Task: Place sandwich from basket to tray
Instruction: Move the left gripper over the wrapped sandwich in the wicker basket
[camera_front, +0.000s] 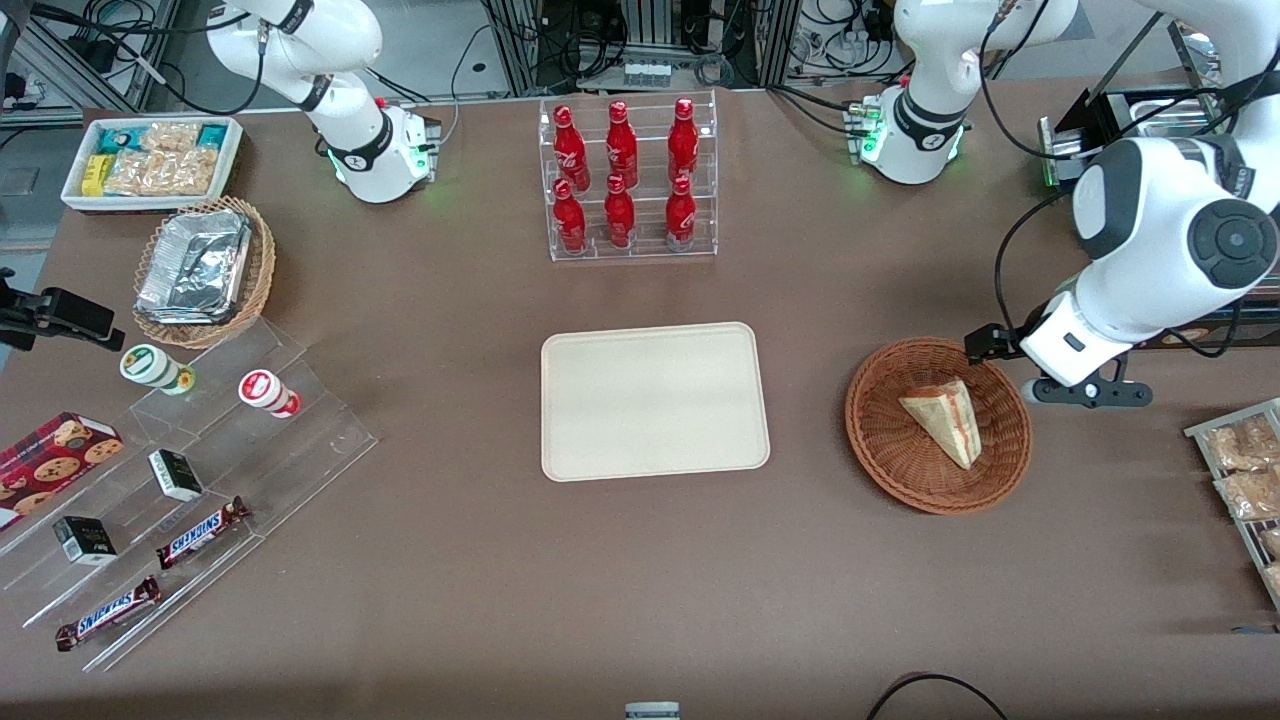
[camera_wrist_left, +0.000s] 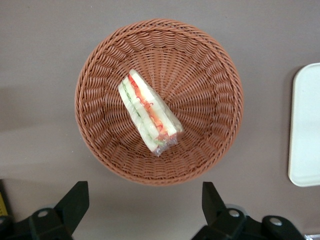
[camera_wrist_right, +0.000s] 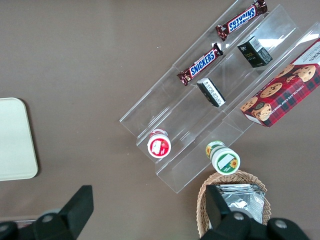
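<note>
Nearest the front camera among the task items: sandwich (camera_front: 945, 423) lies in the basket (camera_front: 880, 450), roughly centred, wrapped in clear film, untouched. Tray (camera_front: 655, 400) sits well apart from the basket on the counter (camera_front: 640, 600), toward the parked arm's end, nothing on it.

Pincer (camera_wrist_left: 145, 212) hangs above the basket's rim on the side farther from the front camera, fingers spread wide, holding nothing. The wrist view looks straight down on the basket; both fingers (camera_wrist_left: 72, 202) are off the wicker, and the wedge sits clear of the gap between them.

Key relation: the sandwich is nearer the front camera than the pincer and below it. In the wrist view its long axis runs diagonally to the finger line, filling edge facing up. My read: shift toward the front camera, rotate the wrist to close across the short width, then descend. Risk: crushing soft bread or slipping on the film.

Farthest: rack of red bottles (camera_front: 625, 180), not in the way.
</note>
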